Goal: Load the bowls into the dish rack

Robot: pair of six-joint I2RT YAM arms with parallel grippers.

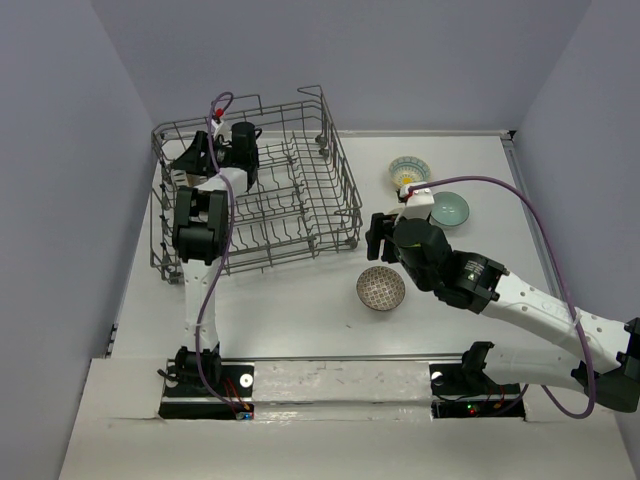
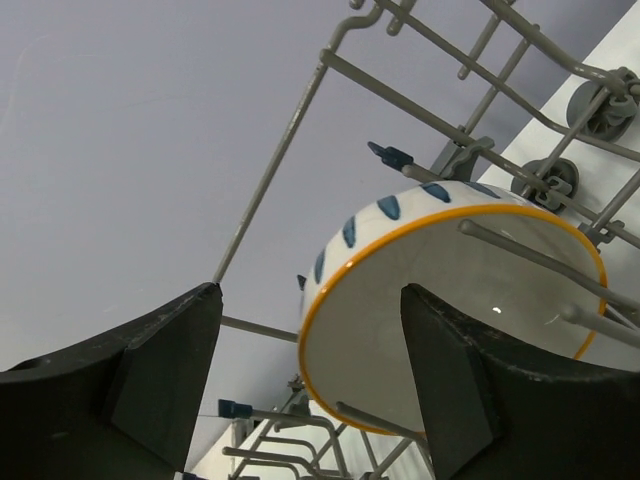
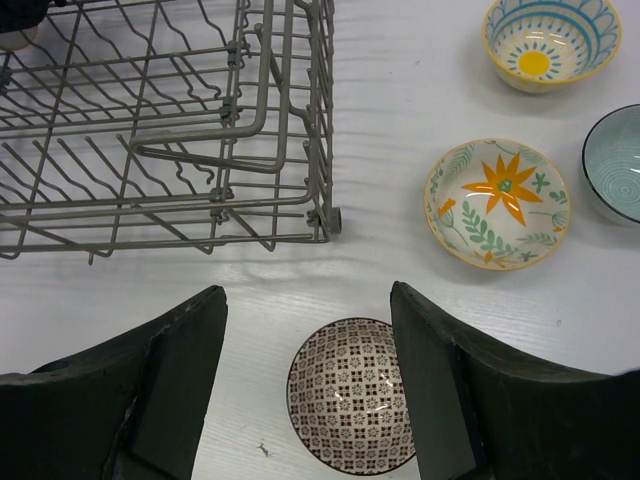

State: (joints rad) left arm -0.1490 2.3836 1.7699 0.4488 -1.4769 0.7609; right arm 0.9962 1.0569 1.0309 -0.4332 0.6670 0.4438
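A white bowl [image 2: 450, 300] with an orange rim and blue marks stands on edge between the tines of the grey wire dish rack [image 1: 300, 215]. My left gripper [image 2: 310, 300] is open just behind it, and neither finger touches the bowl. That gripper [image 1: 200, 155] is in the rack's far left corner. My right gripper [image 3: 305, 300] hangs open above a brown-patterned bowl [image 3: 350, 395] on the table, right of the rack's near corner [image 3: 325, 215]. An orange-flower bowl [image 3: 497, 203], a yellow and blue bowl [image 3: 549, 40] and a teal bowl [image 3: 615, 165] lie further right.
The rack's upright tines [image 2: 530, 260] and side wires [image 2: 270, 180] crowd round my left gripper. A small wheel [image 3: 335, 215] sticks out at the rack's corner. My right arm [image 1: 520, 300] stretches across the table's right side, above the bowls there.
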